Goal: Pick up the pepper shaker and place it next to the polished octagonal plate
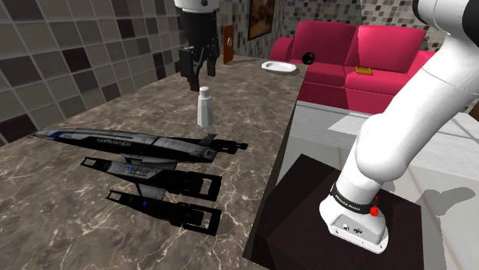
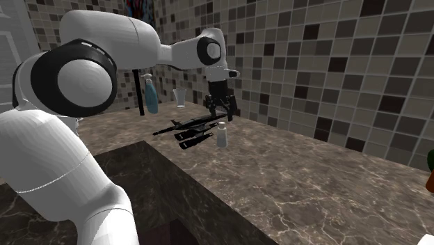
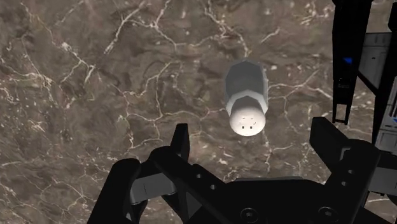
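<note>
While the all-black gripper [image 1: 199, 79] hangs wide open above the upright white faceted pepper shaker [image 1: 204, 107] on brown marble counter [image 1: 77, 222], a skewed descent could topple it against the dark spaceship model [image 1: 153, 161].

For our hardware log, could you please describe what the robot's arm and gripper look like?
The arm is white with rounded links and black rings at the joints. A black band with small white lettering circles its foot, beside a red button. The gripper is all black, with two angular fingers.
</note>
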{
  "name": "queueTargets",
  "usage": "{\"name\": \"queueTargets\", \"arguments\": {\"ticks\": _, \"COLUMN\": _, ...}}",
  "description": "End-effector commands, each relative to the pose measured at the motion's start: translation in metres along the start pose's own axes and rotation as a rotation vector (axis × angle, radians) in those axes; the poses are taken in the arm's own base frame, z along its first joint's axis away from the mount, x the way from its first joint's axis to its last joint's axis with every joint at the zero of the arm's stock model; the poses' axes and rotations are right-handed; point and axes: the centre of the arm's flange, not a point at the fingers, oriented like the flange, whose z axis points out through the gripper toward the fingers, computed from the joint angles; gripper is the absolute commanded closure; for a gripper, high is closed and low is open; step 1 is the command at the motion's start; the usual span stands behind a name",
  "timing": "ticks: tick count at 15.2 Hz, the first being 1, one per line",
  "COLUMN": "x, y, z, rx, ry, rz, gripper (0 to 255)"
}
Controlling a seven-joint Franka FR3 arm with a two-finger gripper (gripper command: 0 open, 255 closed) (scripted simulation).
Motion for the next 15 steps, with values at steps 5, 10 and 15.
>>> {"name": "queueTargets", "arguments": {"ticks": 5, "x": 0.004, "y": -0.006, "z": 0.027, "rx": -0.001, "ry": -0.002, "rz": -0.004, "gripper": 0}}
{"name": "queueTargets", "arguments": {"ticks": 10, "x": 0.004, "y": -0.006, "z": 0.041, "rx": -0.001, "ry": -0.002, "rz": -0.004, "gripper": 0}}
{"name": "queueTargets", "arguments": {"ticks": 15, "x": 0.004, "y": -0.006, "z": 0.041, "rx": -0.001, "ry": -0.002, "rz": -0.004, "gripper": 0}}
